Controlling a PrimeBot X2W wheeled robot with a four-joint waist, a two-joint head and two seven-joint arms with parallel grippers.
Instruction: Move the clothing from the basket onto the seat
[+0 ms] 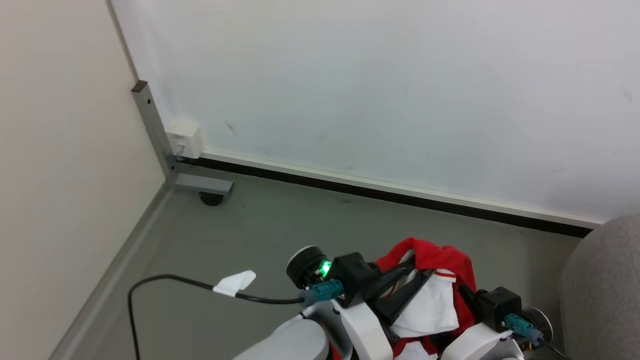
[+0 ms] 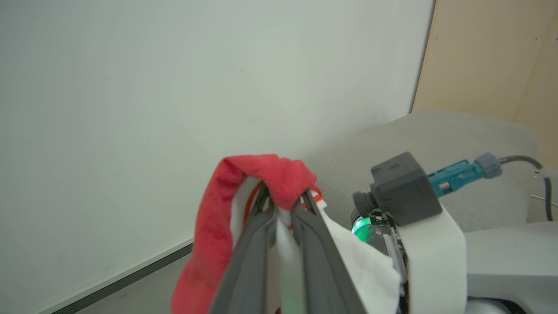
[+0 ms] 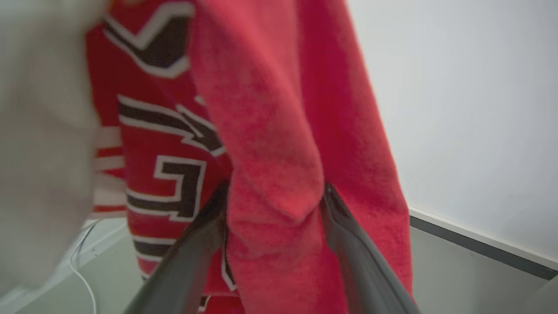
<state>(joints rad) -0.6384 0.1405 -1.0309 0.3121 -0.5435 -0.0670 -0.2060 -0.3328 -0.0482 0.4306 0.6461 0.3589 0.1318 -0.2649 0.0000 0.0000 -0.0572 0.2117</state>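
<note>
— Clothing [image 1: 440, 257], the soft bright red sports garment with white panels and dark lettering: where is it?
— Up in the air over the dull grey floor [image 1: 260, 235], hanging lengthwise down from its top fold.
— Who has it?
— That fold is nipped by the left gripper [image 2: 285, 197], long dark fingers almost together. The right gripper [image 3: 274, 198] is spread wide, and a thick red fold between its fingers touches both. I can't tell whether it bears any weight.
— And the seat?
— The large light grey upholstered seat [image 1: 605, 290] lies to the robot's right, apart from the cloth, beyond the right gripper. That arm is nearer, so I'd judge the carry goes rightward, across the hanging length.
</note>
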